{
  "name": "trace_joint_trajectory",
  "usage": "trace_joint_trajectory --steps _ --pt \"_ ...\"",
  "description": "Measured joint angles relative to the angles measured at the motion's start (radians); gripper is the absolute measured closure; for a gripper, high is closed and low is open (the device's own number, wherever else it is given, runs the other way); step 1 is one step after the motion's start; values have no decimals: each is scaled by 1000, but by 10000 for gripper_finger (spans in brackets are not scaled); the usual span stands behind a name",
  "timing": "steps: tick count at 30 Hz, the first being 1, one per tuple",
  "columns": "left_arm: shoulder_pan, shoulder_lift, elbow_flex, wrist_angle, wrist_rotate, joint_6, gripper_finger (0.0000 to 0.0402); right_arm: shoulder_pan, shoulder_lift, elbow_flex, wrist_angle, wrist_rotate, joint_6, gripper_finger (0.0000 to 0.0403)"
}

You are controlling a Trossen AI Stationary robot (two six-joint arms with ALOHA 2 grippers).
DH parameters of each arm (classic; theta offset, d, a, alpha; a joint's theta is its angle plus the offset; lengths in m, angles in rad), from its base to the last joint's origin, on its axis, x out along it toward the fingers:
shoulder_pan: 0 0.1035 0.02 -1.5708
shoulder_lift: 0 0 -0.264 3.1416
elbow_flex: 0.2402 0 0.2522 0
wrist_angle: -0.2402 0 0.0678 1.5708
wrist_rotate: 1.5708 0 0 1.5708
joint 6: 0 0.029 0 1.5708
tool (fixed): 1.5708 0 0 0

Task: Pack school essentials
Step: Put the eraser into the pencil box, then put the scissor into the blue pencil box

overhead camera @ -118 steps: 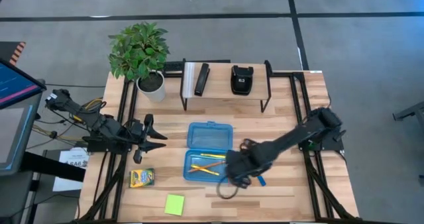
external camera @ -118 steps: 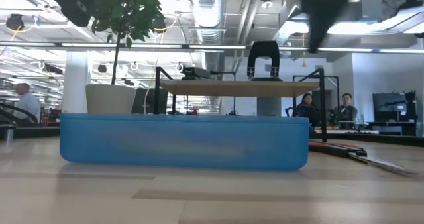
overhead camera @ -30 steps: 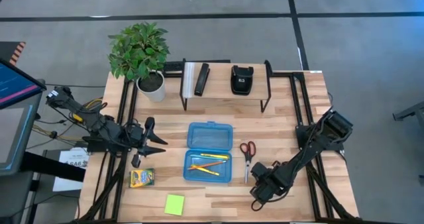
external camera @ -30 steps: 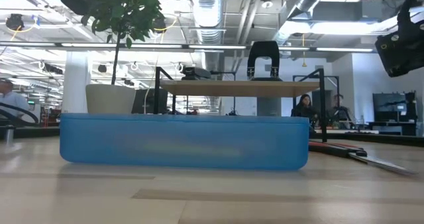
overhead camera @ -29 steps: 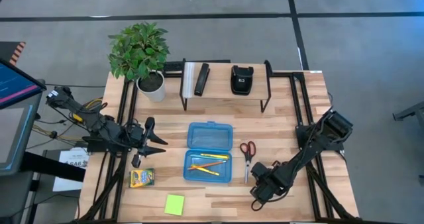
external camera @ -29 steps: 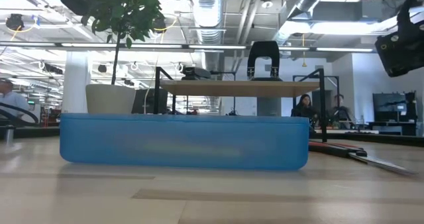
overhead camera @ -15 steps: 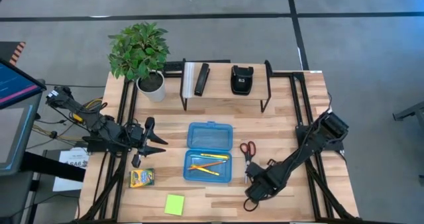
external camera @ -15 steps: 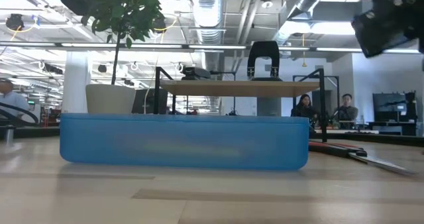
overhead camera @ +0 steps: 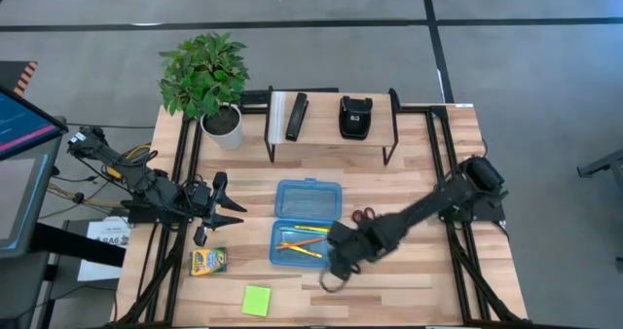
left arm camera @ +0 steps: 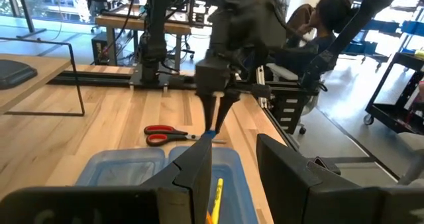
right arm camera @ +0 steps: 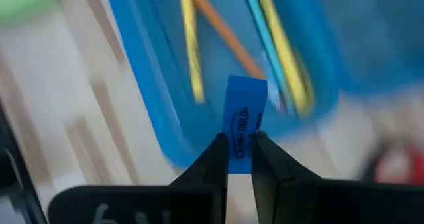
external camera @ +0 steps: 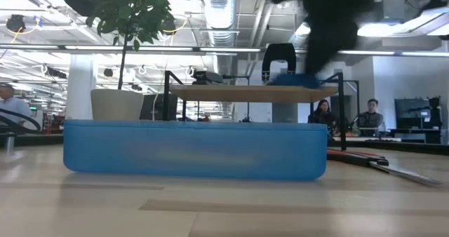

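Observation:
The open blue case (overhead camera: 307, 212) lies mid-table with orange and yellow pencils (overhead camera: 302, 241) and a light-blue pen in its near half. My right gripper (overhead camera: 339, 258) hangs above that half's right corner, shut on the small blue eraser (right arm camera: 244, 118), which also shows in the low view (external camera: 293, 78). Red-handled scissors (overhead camera: 361, 215) lie flat to the right of the case, partly under my right arm. The crayon box (overhead camera: 207, 262) and the lime sticky-note pad (overhead camera: 256, 300) lie near the front left. My left gripper (overhead camera: 232, 207) waits open at the table's left. My right gripper pinches the eraser between its two fingertips (right arm camera: 215, 154), at one end of it (right arm camera: 240, 159). The other end sticks out past the fingertips. The fingers slant steeply down from the table's right side. The eraser is lifted clear, above the case (left arm camera: 209, 135).
A potted plant (overhead camera: 206, 76) stands at the far left. A low shelf (overhead camera: 331, 125) at the back carries a black stapler-like bar (overhead camera: 296, 117) and a black hole punch. Bare wood lies in front of the case.
My right gripper has risen from the table near the front right and swung toward the table's left, rolling as it went. It now hangs over the case's near right corner with the eraser lifted clear.

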Motion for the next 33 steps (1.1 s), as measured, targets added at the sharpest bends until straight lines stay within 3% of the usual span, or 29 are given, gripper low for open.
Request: trace_joint_trajectory --steps 4,10,19,22,26,29,33 --pt "0 0 0 -2 0 -2 294 -80 13 2 143 -34 -149 353" --pt "0 0 0 -7 0 -2 294 -140 34 0 175 -86 -226 337" --pt "0 0 0 -8 0 0 294 -144 29 1 173 -93 -215 201" --pt "0 0 0 -8 1 0 294 -138 29 1 172 -92 -207 171" --pt "0 0 0 -8 1 0 294 -120 29 1 120 -87 -136 164" --pt "0 0 0 -8 1 4 294 -87 29 1 85 13 -75 170" --pt "0 0 0 -8 1 6 294 -50 24 1 -41 70 11 175"
